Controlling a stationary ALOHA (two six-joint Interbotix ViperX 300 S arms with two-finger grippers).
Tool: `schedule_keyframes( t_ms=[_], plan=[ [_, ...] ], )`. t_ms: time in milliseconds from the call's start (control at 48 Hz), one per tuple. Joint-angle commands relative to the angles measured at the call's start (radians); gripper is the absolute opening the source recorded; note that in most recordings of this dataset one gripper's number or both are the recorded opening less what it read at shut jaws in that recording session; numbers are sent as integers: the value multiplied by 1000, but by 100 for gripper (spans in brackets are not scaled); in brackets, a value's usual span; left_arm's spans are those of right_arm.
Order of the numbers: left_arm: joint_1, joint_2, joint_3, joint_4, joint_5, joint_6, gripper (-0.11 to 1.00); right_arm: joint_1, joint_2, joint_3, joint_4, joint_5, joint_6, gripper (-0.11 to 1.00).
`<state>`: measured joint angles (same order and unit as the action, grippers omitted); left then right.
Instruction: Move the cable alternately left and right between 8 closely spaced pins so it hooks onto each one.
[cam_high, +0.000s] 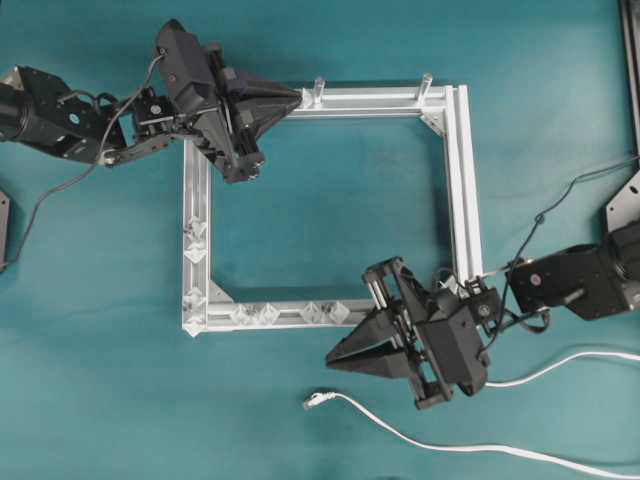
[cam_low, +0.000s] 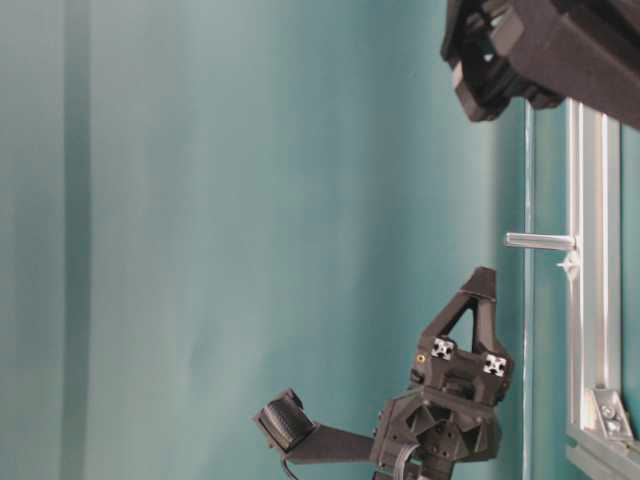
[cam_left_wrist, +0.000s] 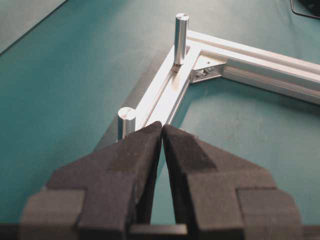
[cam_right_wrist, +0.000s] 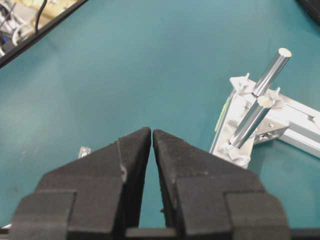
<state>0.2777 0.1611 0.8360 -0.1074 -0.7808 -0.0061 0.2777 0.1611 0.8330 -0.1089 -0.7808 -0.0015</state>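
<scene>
The left gripper (cam_high: 297, 97) is seen closed and empty over the silver frame (cam_high: 458, 180), two posts (cam_left_wrist: 180, 31) just ahead. The right gripper (cam_high: 331, 362), also closed on nothing, is just above the cable (cam_high: 400, 430), with pins (cam_high: 270, 315) beyond its tips. Teal table (cam_high: 100, 380) lies beneath.

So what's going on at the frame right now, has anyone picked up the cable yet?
Not yet. The cable lies loose on the table below the frame, its plug tip off the rail. The right gripper hangs near it, jaws together and empty. The left gripper sits over the frame's top-left corner, also shut on nothing. No cable is hooked on the pins.
</scene>
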Motion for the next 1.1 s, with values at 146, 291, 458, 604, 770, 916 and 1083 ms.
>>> schedule_keyframes(
  t_ms=[146, 291, 458, 604, 770, 916, 1083],
  plan=[
    [-5, -179, -52, 40, 146, 11, 0, 44, -72, -37, 11, 69, 43, 0],
    [-11, -261, -28, 40, 302, 9, 0, 74, -95, -57, 11, 209, 67, 0],
    [-20, -367, 29, 40, 416, 0, 2, 92, -89, -92, 11, 356, 78, 0],
    [-28, -489, 98, 38, 480, -5, 37, 95, -75, -135, 12, 446, 135, 0],
    [-40, -634, 175, 38, 545, -8, 47, 101, -41, -161, 12, 446, 235, 0],
    [-49, -756, 235, 38, 627, -8, 47, 124, -12, -181, 12, 453, 267, 0],
    [-52, -870, 284, 38, 715, -8, 46, 130, 15, -196, 12, 488, 267, 11]
  ],
)
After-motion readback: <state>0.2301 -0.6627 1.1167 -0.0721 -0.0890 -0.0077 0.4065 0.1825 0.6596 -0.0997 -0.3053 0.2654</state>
